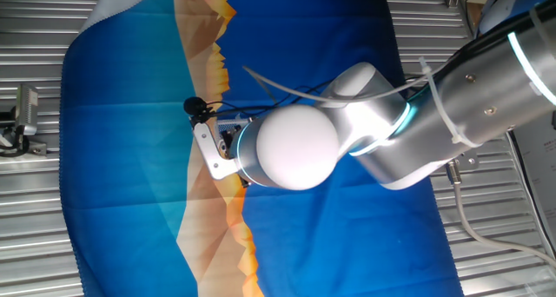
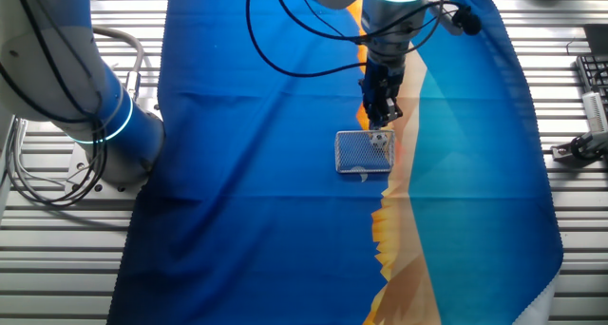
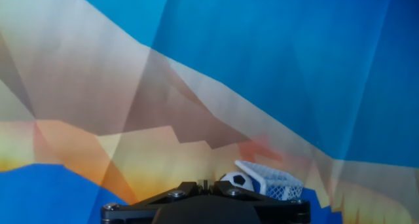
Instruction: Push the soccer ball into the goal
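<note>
Nearest the lens in the hand view is the dark metal base of the hand (image 3: 204,207) — its fingers are closed together at the bottom edge, and in the other fixed view they merge into one dark mass above the goal. Just beyond the base sits the soccer ball (image 3: 236,181), a small hard-looking sphere, glossy white with black patches, resting against the open mouth of the goal (image 3: 273,179). To its right the goal's thin white frame and pale mesh are seen; both look light and flimsy, likely to slide on the cloth if bumped. The ball is judged light and free-rolling — no grasp is needed, only a gentle nudge on the side away from the net. Everything rests on a smooth, creased cloth (image 2: 266,201) of blue, tan and orange near the middle of the slatted metal counter (image 2: 570,268).
</note>
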Controlling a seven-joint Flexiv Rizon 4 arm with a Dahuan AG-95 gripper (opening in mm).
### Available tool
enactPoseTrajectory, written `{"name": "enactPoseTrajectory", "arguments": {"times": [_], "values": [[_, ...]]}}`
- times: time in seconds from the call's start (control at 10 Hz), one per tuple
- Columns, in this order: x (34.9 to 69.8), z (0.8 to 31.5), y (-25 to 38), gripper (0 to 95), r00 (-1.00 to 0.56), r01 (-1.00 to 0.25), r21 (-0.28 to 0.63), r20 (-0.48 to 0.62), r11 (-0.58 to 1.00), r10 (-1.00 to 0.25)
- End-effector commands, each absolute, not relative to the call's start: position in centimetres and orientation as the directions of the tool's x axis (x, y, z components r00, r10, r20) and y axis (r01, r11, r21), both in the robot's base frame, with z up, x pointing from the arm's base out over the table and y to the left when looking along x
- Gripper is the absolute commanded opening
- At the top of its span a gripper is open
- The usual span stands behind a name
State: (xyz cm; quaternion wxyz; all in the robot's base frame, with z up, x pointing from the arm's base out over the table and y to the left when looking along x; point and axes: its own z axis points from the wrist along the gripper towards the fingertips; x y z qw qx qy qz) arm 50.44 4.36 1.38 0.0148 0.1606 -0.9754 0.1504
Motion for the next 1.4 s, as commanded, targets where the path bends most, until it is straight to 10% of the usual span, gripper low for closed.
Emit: {"name": "enactPoseTrajectory", "arguments": {"times": [0.1, 1.4], "values": [[50.6, 1.3, 4.4, 0.0, -0.949, -0.316, -0.29, 0.078, 0.903, -0.307], [50.7, 1.2, 3.0, 0.0, -0.922, -0.386, -0.356, 0.111, 0.851, -0.371]]}}
